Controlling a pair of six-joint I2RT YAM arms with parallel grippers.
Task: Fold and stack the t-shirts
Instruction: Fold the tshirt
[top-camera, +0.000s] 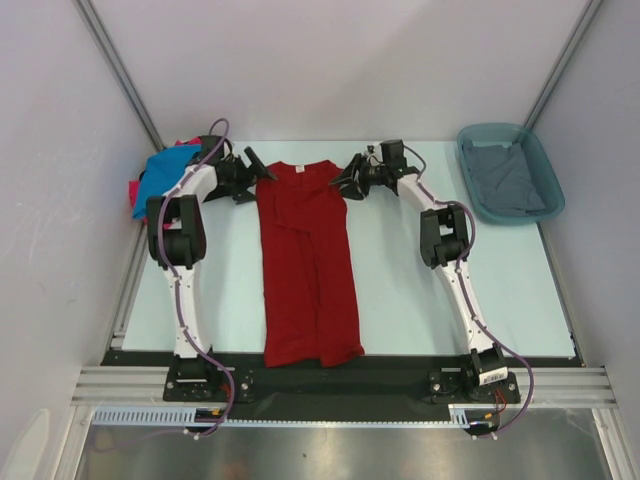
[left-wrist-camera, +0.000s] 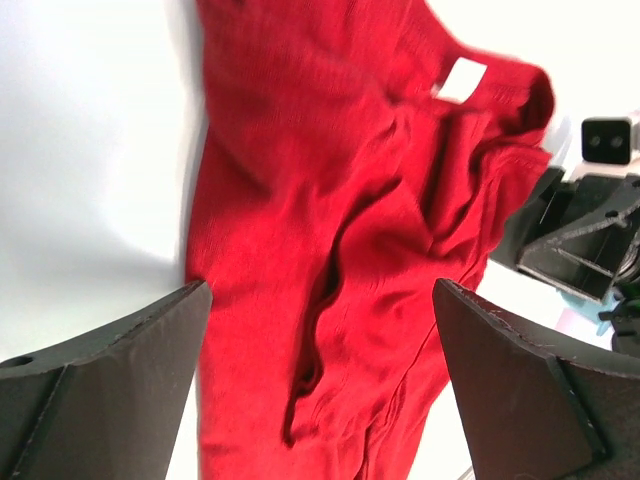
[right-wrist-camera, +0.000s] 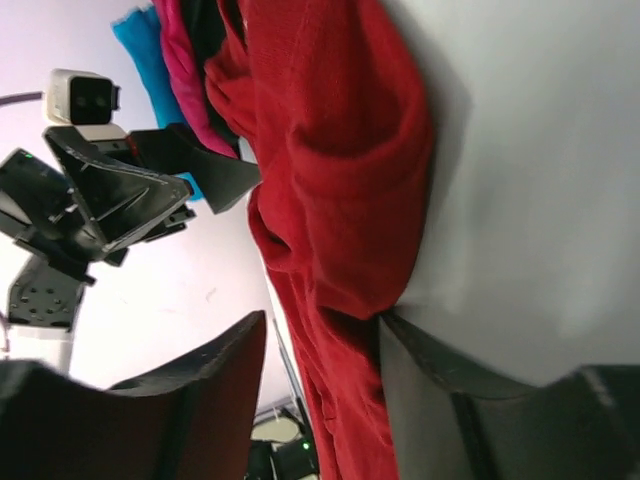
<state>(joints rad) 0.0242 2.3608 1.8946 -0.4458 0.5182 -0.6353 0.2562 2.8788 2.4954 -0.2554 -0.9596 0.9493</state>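
A dark red t-shirt (top-camera: 308, 260) (left-wrist-camera: 300, 150) (right-wrist-camera: 330, 120) lies folded into a long strip down the table's middle, collar at the far end. My left gripper (top-camera: 255, 178) (left-wrist-camera: 322, 290) hovers at the shirt's far left corner. It is wide open, with only cloth below it. My right gripper (top-camera: 345, 182) (right-wrist-camera: 322, 318) sits at the far right corner, jaws apart around a fold of the red cloth. One finger rests against the table beside the cloth and the other stands clear of it. More t-shirts, bright blue (top-camera: 155, 180) (right-wrist-camera: 140, 50) and hot pink (right-wrist-camera: 185, 60), are heaped at the far left.
A teal plastic tub (top-camera: 470, 160) stands at the far right corner with a grey shirt (top-camera: 505, 180) inside. White walls and metal frame posts close in the table on three sides. The arm bases sit on the black strip at the near edge.
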